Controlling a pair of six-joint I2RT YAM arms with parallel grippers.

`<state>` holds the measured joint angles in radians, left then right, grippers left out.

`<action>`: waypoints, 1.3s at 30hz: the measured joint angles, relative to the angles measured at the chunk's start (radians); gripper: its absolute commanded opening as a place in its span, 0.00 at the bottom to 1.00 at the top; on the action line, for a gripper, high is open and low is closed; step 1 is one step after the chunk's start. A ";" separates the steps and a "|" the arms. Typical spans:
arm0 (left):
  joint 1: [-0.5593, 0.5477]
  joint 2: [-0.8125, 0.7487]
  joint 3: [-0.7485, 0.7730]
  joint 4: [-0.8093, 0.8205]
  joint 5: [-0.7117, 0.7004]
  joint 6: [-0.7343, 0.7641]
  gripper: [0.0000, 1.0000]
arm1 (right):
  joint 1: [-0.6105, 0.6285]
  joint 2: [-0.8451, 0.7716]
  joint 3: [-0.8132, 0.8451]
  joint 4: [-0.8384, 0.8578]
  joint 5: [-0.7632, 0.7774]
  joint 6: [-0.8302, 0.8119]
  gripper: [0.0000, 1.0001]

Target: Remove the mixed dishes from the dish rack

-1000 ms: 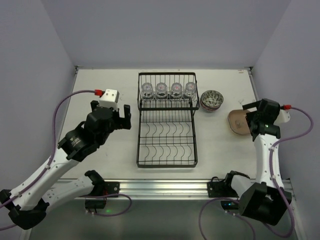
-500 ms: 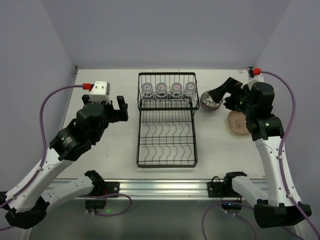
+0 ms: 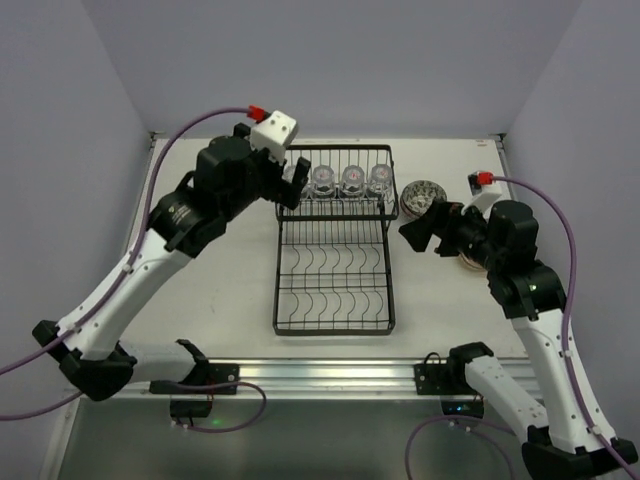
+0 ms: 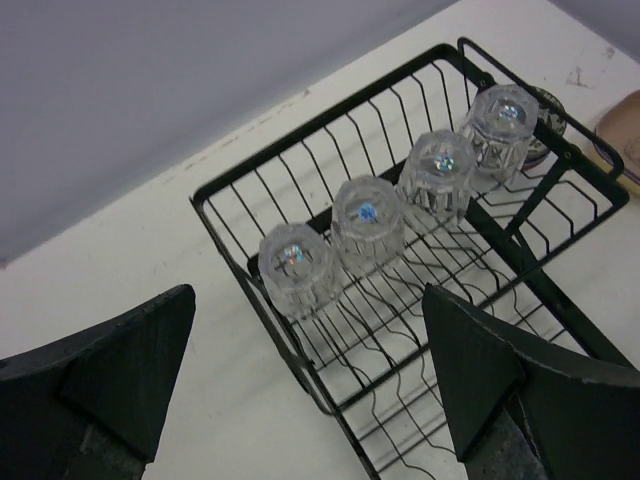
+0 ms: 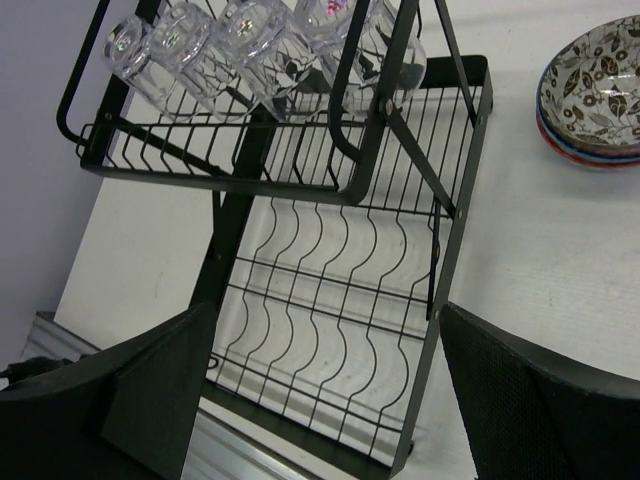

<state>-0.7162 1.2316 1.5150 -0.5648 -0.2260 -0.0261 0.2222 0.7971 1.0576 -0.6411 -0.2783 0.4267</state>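
The black wire dish rack (image 3: 335, 290) stands mid-table. Several clear glass cups (image 4: 367, 215) sit upside down in a row on its raised upper shelf; they also show in the right wrist view (image 5: 190, 40). The lower tray holds no dishes. My left gripper (image 3: 290, 183) is open and empty, above the shelf's left end, hiding the leftmost cup (image 4: 296, 268) from the top view. My right gripper (image 3: 420, 228) is open and empty, just right of the rack. The stacked patterned bowls (image 3: 422, 197) sit on the table right of the rack.
A stack of plates (image 4: 625, 112) lies on the table right of the bowls, mostly hidden under my right arm in the top view. The metal rail (image 3: 330, 375) runs along the near table edge. Walls close in the left, back and right.
My left arm has swung up and right, from the table left of the rack to over the cup shelf. My right gripper has moved left and up, from over the plates to the rack's right side.
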 measured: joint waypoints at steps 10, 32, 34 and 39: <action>0.200 0.425 0.542 -0.282 0.406 0.307 1.00 | 0.000 -0.198 -0.122 -0.037 -0.044 0.007 0.94; 0.247 0.504 0.468 -0.406 0.509 0.432 1.00 | 0.000 -0.215 -0.125 -0.090 -0.128 -0.002 0.94; 0.247 0.516 0.467 -0.406 0.496 0.433 1.00 | 0.000 -0.215 -0.125 -0.092 -0.132 -0.002 0.94; 0.248 0.534 0.463 -0.408 0.473 0.433 0.95 | 0.000 -0.215 -0.125 -0.092 -0.136 -0.002 0.94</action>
<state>-0.4686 1.7660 1.9778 -0.9730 0.2466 0.4068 0.2226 0.5823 0.9325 -0.7334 -0.4145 0.4244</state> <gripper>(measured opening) 0.978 0.941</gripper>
